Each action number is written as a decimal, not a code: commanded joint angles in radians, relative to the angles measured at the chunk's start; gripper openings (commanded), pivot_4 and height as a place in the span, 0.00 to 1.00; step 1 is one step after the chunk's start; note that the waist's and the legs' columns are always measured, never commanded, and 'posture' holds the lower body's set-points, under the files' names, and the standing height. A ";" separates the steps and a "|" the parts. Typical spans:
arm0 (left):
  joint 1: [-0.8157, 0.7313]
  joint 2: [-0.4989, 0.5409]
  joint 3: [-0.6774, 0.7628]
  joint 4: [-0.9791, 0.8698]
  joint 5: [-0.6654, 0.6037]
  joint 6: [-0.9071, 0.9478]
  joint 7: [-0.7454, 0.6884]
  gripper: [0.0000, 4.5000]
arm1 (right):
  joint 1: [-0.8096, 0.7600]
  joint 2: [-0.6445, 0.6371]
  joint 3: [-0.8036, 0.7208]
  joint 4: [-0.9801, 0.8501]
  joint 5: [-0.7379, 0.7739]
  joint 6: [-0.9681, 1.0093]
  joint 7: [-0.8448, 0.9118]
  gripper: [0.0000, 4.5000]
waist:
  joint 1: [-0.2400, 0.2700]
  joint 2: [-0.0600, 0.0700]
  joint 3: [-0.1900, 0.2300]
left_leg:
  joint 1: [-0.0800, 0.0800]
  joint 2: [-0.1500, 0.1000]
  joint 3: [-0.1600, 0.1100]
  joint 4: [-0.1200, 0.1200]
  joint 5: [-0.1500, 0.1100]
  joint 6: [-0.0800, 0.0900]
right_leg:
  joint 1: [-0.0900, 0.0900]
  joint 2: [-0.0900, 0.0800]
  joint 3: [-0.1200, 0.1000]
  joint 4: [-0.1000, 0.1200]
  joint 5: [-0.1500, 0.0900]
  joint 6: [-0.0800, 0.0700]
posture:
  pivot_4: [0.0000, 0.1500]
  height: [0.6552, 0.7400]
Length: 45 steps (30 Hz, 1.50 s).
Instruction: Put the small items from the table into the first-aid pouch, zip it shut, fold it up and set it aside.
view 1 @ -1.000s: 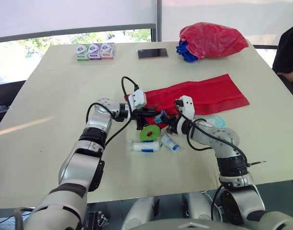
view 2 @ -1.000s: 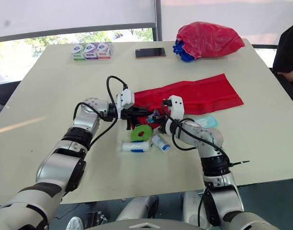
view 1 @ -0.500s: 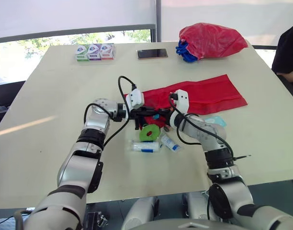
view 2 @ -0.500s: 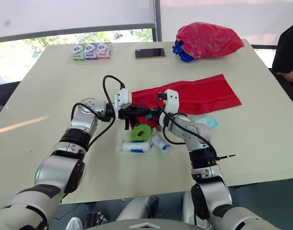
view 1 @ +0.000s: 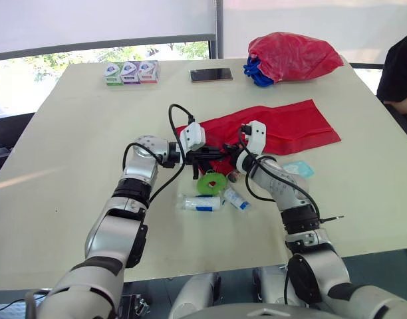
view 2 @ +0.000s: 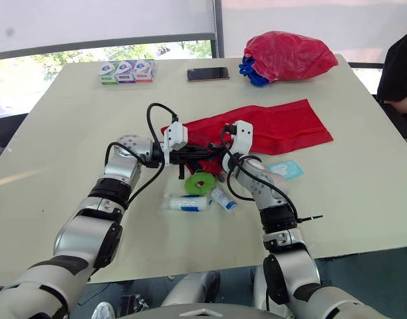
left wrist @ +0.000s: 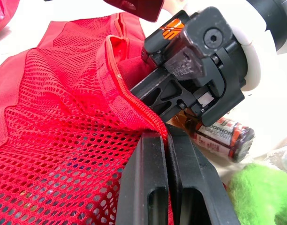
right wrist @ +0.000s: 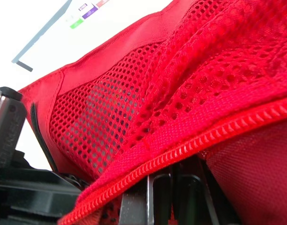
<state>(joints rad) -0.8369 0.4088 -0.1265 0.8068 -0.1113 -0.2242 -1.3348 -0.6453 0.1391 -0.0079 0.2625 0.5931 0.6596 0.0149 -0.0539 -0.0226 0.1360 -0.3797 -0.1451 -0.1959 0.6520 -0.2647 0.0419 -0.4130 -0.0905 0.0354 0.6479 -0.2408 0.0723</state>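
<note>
**The left gripper pinches the pouch's zip edge**

I see a big pale table (view 1: 64,159) with all the things on it. A person in a dark top (view 1: 400,66) is at its right edge.

The red first-aid pouch (view 1: 290,129) lies flat. It runs from the middle of the table toward the right edge. It is made of mesh and has a red zip along one side. A stuffed red bag (view 1: 293,54) sits at the far right corner, with a blue bundle (view 1: 255,72) touching it.

My two grippers meet at the pouch end that is nearest the middle of the table. The left gripper (left wrist: 165,137) has its two black fingers pressed tight together, with the zip edge caught between the tips. The right gripper (right wrist: 172,174) is just beside it, and its closed fingers are inside the pouch's opening.

A row of three small boxes (view 1: 131,71) stands near the far edge, toward the left. A dark phone (view 1: 211,74) lies near the middle of the far edge.

The small items are still out on the table, on the near side of the pouch. A green roll (view 1: 210,183) lies just under the grippers. A white roll with blue print (view 1: 201,203) is nearer to the front edge. A small white tube (view 1: 237,198) lies beside it. A pale blue packet (view 1: 298,169) is off toward the right edge. A little brown bottle with a label (left wrist: 222,133) lies by the green roll.
</note>
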 commanded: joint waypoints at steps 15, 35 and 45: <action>-0.116 0.062 -0.003 0.218 0.106 -0.177 0.047 0.00 | 0.124 -0.203 0.132 -0.470 0.008 0.236 0.196 0.01 | -0.009 0.000 0.000 | -0.002 0.000 -0.001 0.000 0.000 0.000 | 0.000 -0.001 -0.002 -0.001 0.000 0.000 | 1.00 1.00; -0.167 0.258 -0.065 0.400 0.338 -0.343 0.323 0.00 | 0.626 -0.809 -0.379 -0.953 0.142 -0.030 0.706 0.50 | 0.024 -0.002 0.000 | -0.002 -0.003 -0.001 0.002 -0.001 0.001 | 0.001 -0.006 -0.010 -0.001 0.000 0.001 | 1.00 1.00; -0.194 0.302 -0.045 0.442 0.339 -0.290 0.316 0.07 | 0.784 -0.869 -0.547 -0.999 0.263 -0.039 0.753 1.00 | 0.021 -0.002 0.000 | -0.002 -0.002 -0.001 0.002 -0.001 0.001 | 0.002 -0.010 -0.010 -0.001 0.000 0.001 | 1.00 1.00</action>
<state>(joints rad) -1.0032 0.6837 -0.1961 1.2429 0.2341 -0.5302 -1.0190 0.1438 -0.7188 -0.5209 -0.7049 0.8355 0.6478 0.7709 -0.0326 -0.0249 0.1356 -0.3815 -0.1474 -0.1965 0.6537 -0.2653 0.0430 -0.4113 -0.1000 0.0256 0.6474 -0.2406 0.0731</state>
